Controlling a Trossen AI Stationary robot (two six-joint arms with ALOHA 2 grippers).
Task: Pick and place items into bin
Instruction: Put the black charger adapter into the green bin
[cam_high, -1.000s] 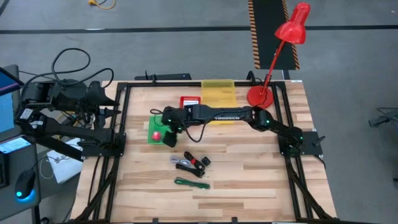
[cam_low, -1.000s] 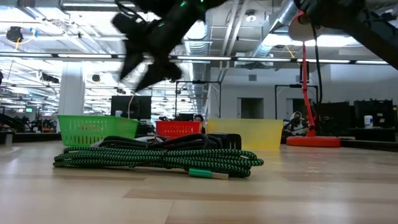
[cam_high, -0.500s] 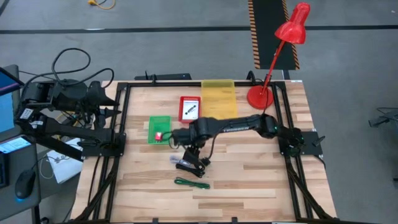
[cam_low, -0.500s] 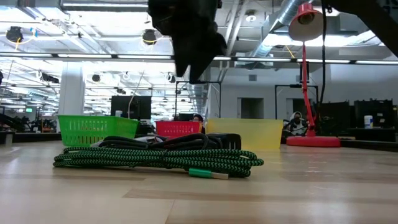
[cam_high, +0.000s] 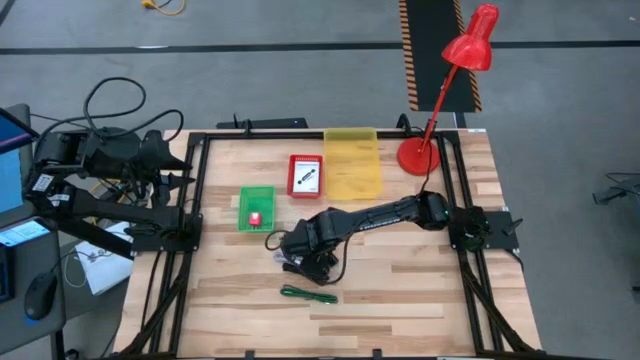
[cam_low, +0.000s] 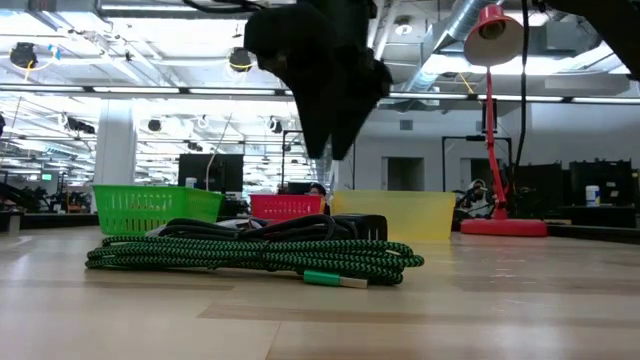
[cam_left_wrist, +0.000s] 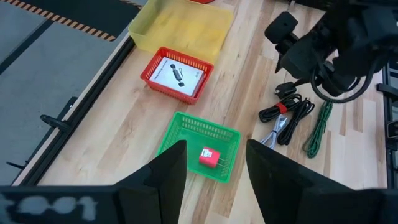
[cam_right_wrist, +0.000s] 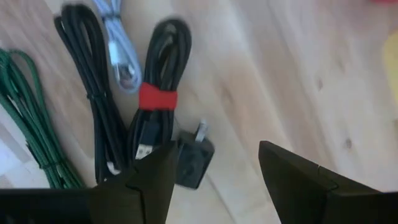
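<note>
**Right gripper hovering open over the cables**

Right gripper is hanging partly open and empty above the black cable bundle with its red tie. Three bins are sitting beyond it: green, red, yellow. One green cable is lying nearer. Left gripper, also open, is waiting off-table. The arm is hiding most cables from above.

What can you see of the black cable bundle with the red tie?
The black cable bundle is a thin glossy cord folded into a long narrow coil, cinched at mid-length by a red tie. A USB-style plug shows at one end, beside a small black wall adapter with metal prongs. It lies flat on the wooden table, alongside a second black cable and a pale grey cable. The right gripper hovers open above it, not touching.
</note>
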